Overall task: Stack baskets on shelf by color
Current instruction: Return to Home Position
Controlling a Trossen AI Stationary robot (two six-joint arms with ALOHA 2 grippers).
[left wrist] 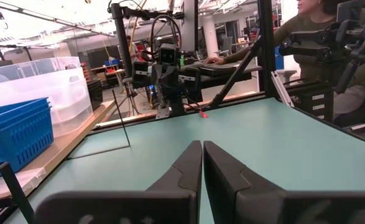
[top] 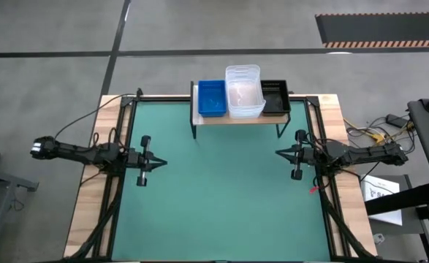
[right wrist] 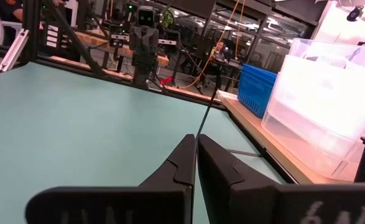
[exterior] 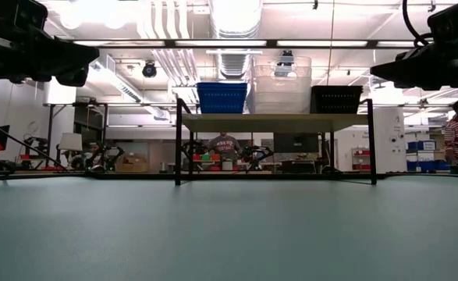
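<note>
Shelf point(top: 240, 120) stands at the far edge of the tabletop point(top: 221, 201), carrying three groups side by side: blue baskets point(top: 212, 98) on the left, clear baskets point(top: 244, 90) in the middle and tallest, black baskets point(top: 275, 97) on the right. Left gripper point(top: 161, 163) hangs over the tabletop's left side, fingers pressed together on nothing, pointing inward. Right gripper point(top: 278, 153) mirrors it on the right side, likewise closed and empty, both well apart from the shelf.

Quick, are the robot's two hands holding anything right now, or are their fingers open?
Left gripper: fingers shut, holding nothing, near the left side of the green table.
Right gripper: fingers shut, holding nothing, near its right side.
</note>
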